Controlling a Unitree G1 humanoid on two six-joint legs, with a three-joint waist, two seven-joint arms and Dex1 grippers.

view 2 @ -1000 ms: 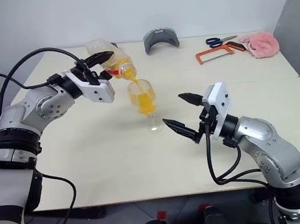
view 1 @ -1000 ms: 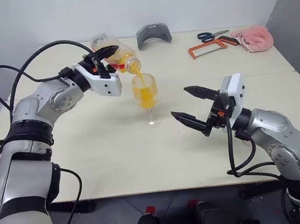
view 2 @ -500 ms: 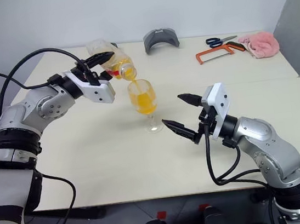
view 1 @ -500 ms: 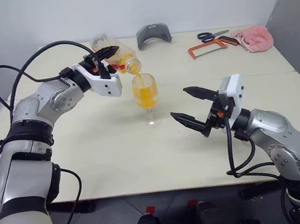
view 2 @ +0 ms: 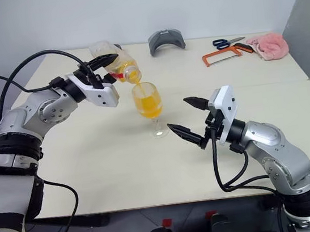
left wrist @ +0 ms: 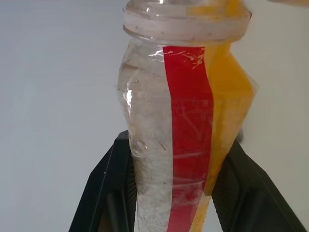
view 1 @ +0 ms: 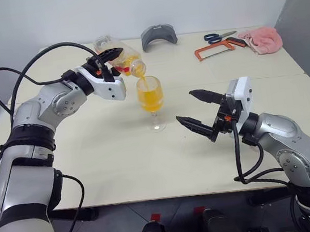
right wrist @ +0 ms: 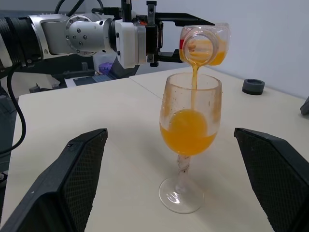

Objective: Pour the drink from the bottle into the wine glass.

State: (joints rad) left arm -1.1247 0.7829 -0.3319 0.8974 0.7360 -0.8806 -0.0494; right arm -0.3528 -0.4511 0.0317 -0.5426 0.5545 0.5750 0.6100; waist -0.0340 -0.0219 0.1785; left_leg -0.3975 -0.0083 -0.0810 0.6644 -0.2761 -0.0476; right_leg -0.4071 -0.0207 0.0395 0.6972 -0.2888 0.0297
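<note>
Cream desk | left claw clamps tilted clear plastic bottle, orange drink streaming into clear stemmed wine glass | right claw wide, empty, just beside glass

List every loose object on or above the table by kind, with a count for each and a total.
Bottle: 1
Wine glass: 1
Grey curved piece: 1
Scissors: 1
Orange hacksaw: 1
Pink cloth: 1
Small dark cap: 1
Total: 7
</note>
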